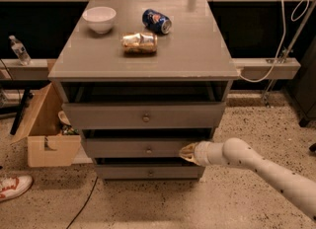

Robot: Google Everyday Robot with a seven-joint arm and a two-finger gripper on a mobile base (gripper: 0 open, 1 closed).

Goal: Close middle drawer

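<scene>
The middle drawer (133,148) is a wide, low grey front panel with a small brass knob (148,150) at its centre, set in the grey cabinet. It stands out a little from the cabinet, with a dark gap above it. My gripper (183,152) is at the end of the white arm that comes in from the lower right. Its tip is just in front of the right end of the middle drawer's front, right of the knob.
Above is a taller drawer (143,115) pulled out a little, below a low drawer (148,172). On the cabinet top (197,50) lie a white bowl (99,19), a blue can (156,20) and a crumpled packet (139,43). A cardboard box (47,134) stands at left.
</scene>
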